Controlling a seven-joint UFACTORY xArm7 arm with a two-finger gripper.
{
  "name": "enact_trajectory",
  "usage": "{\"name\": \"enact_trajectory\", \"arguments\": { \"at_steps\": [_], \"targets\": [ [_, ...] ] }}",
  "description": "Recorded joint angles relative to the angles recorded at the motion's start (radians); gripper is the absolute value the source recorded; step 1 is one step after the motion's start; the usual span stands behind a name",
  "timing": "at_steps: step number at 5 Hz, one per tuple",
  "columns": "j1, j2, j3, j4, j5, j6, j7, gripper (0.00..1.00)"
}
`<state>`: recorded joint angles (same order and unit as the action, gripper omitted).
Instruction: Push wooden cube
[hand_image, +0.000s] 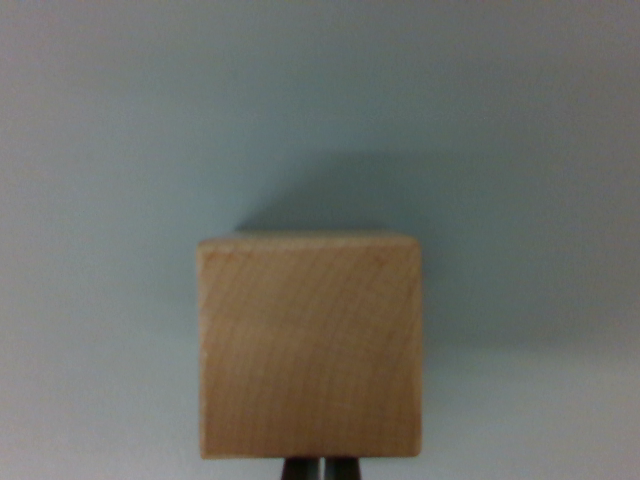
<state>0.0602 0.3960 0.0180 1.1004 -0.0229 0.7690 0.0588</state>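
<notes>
One wooden cube (310, 345) fills the lower middle of the wrist view, resting on a pale blue-grey table (100, 150) and throwing a soft shadow up and toward the wrist view's right. Just below its bottom edge, two dark tips of the jaws peek out with only a thin gap between them, nearly closed and holding nothing, seemingly touching the cube

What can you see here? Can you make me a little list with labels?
thing: wooden cube, light brown, one face toward the camera
surface: plain pale blue-grey table
shadow: falls behind the cube, toward the wrist view's right
gripper: two dark fingertips close together at the bottom edge, right at the cube's lower edge
contact: cannot tell if touching
other things: none seen
</notes>
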Motion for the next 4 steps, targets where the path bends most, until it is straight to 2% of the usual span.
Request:
{"name": "enact_trajectory", "arguments": {
  "at_steps": [1,2,3,4],
  "targets": [
    [-0.0008,0.030,-0.001,0.047,-0.0001,0.017,-0.002,1.00],
    [-0.0008,0.030,-0.001,0.047,-0.0001,0.017,-0.002,1.00],
    [-0.0015,0.060,-0.001,0.093,-0.0001,0.034,-0.004,1.00],
    [-0.0015,0.060,-0.001,0.093,-0.0001,0.034,-0.004,1.00]
  ]
}}
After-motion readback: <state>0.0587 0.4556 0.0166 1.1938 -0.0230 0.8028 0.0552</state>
